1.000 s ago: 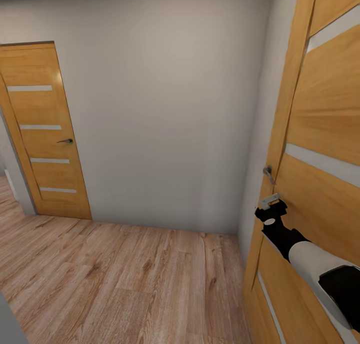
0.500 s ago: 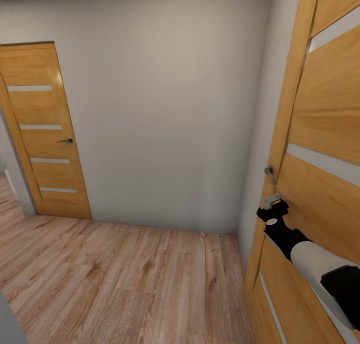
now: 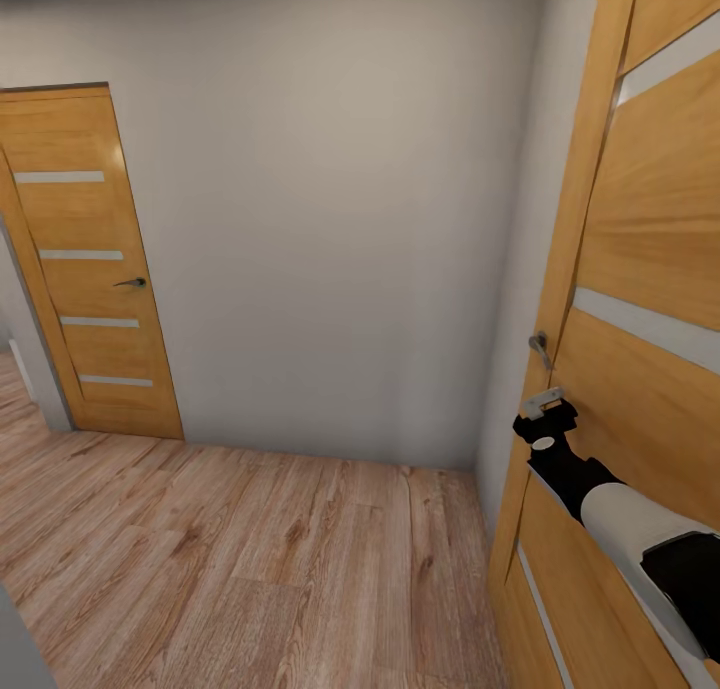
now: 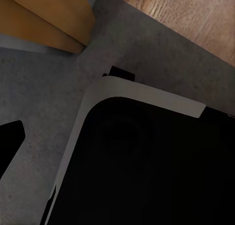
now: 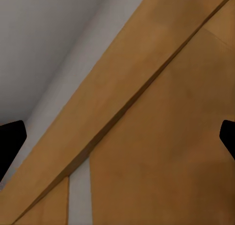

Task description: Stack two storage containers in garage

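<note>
The two storage containers are out of view. I am in a hallway with a light wood plank floor (image 3: 250, 559). My right gripper (image 3: 541, 406) reaches to the wooden door (image 3: 650, 389) at the right, just below its metal handle (image 3: 539, 348). In the right wrist view the right gripper (image 5: 117, 141) is open, its black fingertips (image 5: 10, 141) wide apart with nothing between them, close to the door's panel (image 5: 161, 151). In the left wrist view my left gripper (image 4: 117, 146) hangs over the robot's own dark body (image 4: 147, 166), and one fingertip (image 4: 10, 146) sits out at the frame's edge.
A pale grey wall (image 3: 330, 229) closes the hallway ahead. A second, shut wooden door (image 3: 90, 269) with a lever handle stands at the far left. In the left wrist view a rough grey surface (image 4: 44, 92) meets wood planks (image 4: 196, 19) and an orange door edge (image 4: 39, 19).
The right gripper and the edge of the right-hand door have crept very slightly to the right. Nothing else has moved.
</note>
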Tool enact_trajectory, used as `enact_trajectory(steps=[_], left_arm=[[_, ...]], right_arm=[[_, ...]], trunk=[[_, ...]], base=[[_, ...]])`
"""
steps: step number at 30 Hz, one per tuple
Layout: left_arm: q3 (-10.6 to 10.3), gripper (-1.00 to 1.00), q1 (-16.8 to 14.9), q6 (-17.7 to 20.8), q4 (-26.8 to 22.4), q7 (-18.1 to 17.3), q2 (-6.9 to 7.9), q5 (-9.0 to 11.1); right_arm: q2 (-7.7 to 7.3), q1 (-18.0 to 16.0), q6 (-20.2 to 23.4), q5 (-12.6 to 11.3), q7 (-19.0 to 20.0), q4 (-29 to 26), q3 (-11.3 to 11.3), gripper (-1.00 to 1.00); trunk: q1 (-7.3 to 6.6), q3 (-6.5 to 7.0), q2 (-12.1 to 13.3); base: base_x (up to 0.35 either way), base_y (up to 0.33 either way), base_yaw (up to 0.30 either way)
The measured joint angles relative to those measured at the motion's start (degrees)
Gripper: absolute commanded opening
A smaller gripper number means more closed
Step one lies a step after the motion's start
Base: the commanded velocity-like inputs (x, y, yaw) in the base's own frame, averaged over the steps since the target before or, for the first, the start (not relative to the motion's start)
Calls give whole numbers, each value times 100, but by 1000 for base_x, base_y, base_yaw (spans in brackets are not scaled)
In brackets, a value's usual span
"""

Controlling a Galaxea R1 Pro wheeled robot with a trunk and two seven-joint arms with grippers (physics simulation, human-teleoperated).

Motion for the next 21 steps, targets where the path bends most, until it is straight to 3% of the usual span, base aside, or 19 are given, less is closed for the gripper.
enact_trajectory(steps=[2, 4, 11, 16, 21], left_arm=[[0, 100, -1, 0, 2, 0, 0, 0], [0, 100, 1, 1, 0, 0, 0, 0], [-6, 100, 1, 1, -1, 0, 0, -8], [-6, 100, 1, 1, -3, 0, 0, -8], [-7, 100, 2, 1, -2, 0, 0, -9]], right_arm=[[-4, 2, 7, -7, 4, -11, -6, 100], [160, 3, 18, -29, -21, 21, -126, 100], [1127, 7, -10, -45, 13, 104, -144, 100], [1329, 9, -15, -53, 236, 119, -159, 100], [1480, 18, -18, -117, 735, 280, -208, 100]], trunk=[[0, 0, 0], [0, 0, 0], [0, 0, 0], [0, 0, 0], [0, 0, 0]], base=[[0, 0, 0], [0, 0, 0], [0, 0, 0], [0, 0, 0], [0, 0, 0]])
